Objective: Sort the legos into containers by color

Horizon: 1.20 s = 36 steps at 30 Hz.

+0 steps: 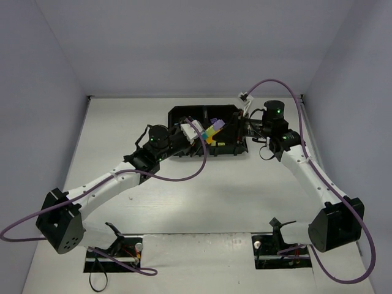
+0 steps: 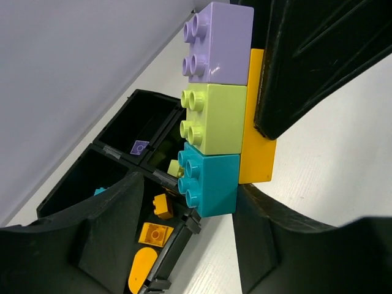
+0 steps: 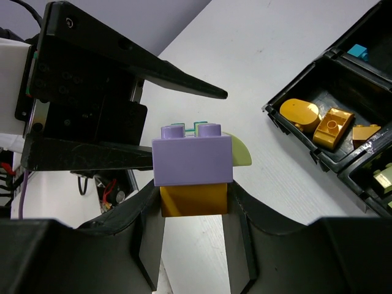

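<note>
A stack of purple (image 2: 219, 43), lime green (image 2: 215, 119) and cyan (image 2: 211, 184) legos sits on a long orange lego (image 2: 256, 122), held above the table beside the black tray (image 1: 184, 111). My right gripper (image 3: 193, 202) is shut on the orange lego (image 3: 193, 199), just under the purple one (image 3: 192, 160). My left gripper (image 2: 193, 190) straddles the cyan end. Its right finger (image 2: 288, 245) touches the stack, and its left finger (image 2: 92, 239) stands off the studs. In the top view the stack (image 1: 212, 131) hangs between the left gripper (image 1: 197, 131) and the right gripper (image 1: 242, 130).
The tray's compartments (image 3: 294, 128) hold sorted pieces: several orange ones (image 3: 331, 127), a cyan one (image 3: 357, 50), a lime one (image 2: 174, 166) and a purple one (image 2: 140, 147). A lime rounded piece (image 3: 240, 153) shows just behind the purple lego. White walls enclose the table.
</note>
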Motion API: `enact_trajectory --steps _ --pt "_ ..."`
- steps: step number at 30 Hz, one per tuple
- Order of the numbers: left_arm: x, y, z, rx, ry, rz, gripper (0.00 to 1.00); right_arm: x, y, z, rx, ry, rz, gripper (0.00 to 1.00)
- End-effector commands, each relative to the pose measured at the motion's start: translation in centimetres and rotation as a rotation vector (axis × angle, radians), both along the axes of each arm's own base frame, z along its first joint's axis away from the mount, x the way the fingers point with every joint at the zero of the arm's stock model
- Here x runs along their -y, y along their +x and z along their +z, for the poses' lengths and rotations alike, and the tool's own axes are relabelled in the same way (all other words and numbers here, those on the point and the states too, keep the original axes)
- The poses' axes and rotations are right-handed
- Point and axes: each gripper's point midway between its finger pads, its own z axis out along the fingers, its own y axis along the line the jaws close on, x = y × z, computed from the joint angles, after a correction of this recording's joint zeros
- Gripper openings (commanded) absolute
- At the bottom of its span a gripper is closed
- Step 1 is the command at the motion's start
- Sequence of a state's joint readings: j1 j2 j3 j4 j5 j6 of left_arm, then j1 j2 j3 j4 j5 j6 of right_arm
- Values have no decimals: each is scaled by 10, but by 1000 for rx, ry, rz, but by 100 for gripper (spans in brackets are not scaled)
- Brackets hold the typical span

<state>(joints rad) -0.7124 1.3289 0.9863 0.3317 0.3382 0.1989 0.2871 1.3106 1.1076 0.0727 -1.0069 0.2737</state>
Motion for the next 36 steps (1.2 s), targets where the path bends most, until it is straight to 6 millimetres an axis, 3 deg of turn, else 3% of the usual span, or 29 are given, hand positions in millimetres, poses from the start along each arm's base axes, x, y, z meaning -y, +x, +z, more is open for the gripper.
enact_trajectory --steps 1,10,16,22,24,28,29,31,32,33,35,36 --pt "4 3 57 141 -87 -7 50 -2 -6 26 95 45 29 0" --pt "-5 14 60 187 -71 65 22 0 -11 12 71 36 32 0" --pt "-7 20 55 191 -49 84 20 2 -12 5 72 24 19 0" --pt "-12 30 32 158 -8 124 19 13 -7 1 90 6 -28 0" --pt "-19 41 25 140 1 157 19 17 -5 -3 91 -8 -49 0" --pt "-41 85 6 56 6 244 19 23 -4 -7 110 -33 -81 0" --pt "-43 95 16 63 -10 257 19 24 -5 -9 110 -41 -83 0" --pt "-51 118 3 29 10 289 19 26 -6 -12 119 -51 -86 0" --pt "-52 128 13 32 1 299 19 27 -8 -12 127 -53 -87 0" --pt "-56 142 1 -6 6 311 19 27 -9 -12 136 -56 -86 0" --pt "-58 157 -3 -38 -1 314 19 28 -11 -13 148 -61 -84 0" --pt "-57 165 8 -28 -21 307 19 28 -11 -13 153 -63 -82 0"
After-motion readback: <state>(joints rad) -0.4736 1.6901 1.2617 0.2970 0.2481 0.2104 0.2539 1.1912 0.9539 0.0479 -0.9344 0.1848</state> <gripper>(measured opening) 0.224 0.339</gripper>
